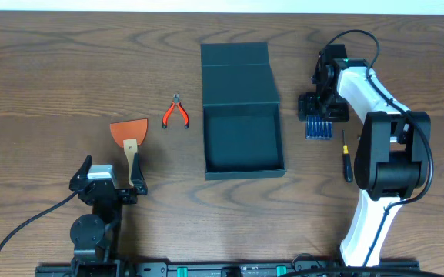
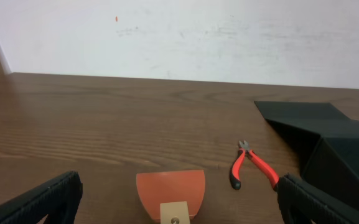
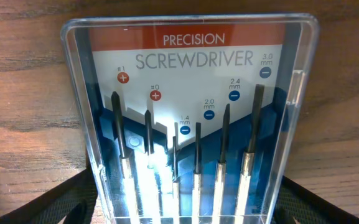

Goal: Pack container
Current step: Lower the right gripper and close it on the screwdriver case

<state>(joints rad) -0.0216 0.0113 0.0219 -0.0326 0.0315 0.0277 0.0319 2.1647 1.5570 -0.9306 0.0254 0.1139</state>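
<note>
The dark teal container [image 1: 244, 174] stands open at the table's middle, its flap lid [image 1: 235, 73] folded back; its inside looks empty. It also shows in the left wrist view [image 2: 347, 155]. My right gripper [image 1: 319, 108] is over the blue-cased precision screwdriver set [image 1: 319, 128], right of the container. In the right wrist view the jaws [image 3: 188, 208] straddle the case [image 3: 191, 106], a finger close beside each side. My left gripper [image 1: 114, 175] is open at the front left, jaws [image 2: 179, 208] either side of the scraper's handle.
An orange-bladed scraper [image 1: 129, 132] lies in front of my left gripper and shows in the left wrist view [image 2: 170, 190]. Red-handled pliers [image 1: 176, 114] lie left of the container [image 2: 254, 167]. A black screwdriver [image 1: 346, 158] lies right of the container.
</note>
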